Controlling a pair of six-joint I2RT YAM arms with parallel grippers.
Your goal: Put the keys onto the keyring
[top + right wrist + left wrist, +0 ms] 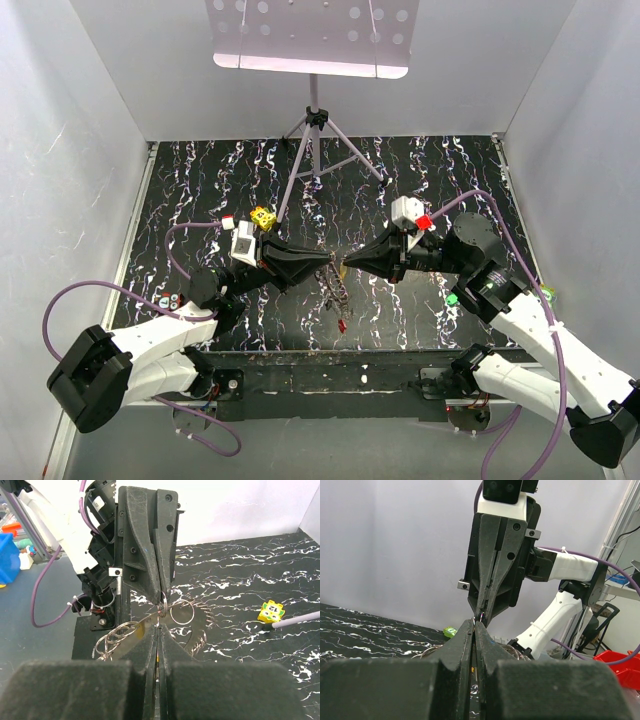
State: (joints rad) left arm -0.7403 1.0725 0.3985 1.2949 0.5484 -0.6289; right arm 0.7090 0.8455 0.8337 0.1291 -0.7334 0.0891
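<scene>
My left gripper [330, 262] and right gripper [345, 266] meet tip to tip above the middle of the table, the left barely open and the right shut. In the right wrist view, my left gripper [161, 594] pinches a small wire ring [162, 602] of the keyring [202, 625], whose spiky grey fringe hangs behind. My right gripper [159, 626] is shut on a silvery key blade [142, 628] that reaches that ring. From above, the keyring [335, 290] dangles below the tips, with a red key [342, 326] lowest. A green key [451, 299] lies on the table to the right.
A yellow dotted cube [262, 217] sits behind my left wrist. A tripod [315, 150] stands at the back centre under a perforated white plate. Small coloured pieces [168, 299] lie by the left arm, and a green piece [548, 294] by the right wall.
</scene>
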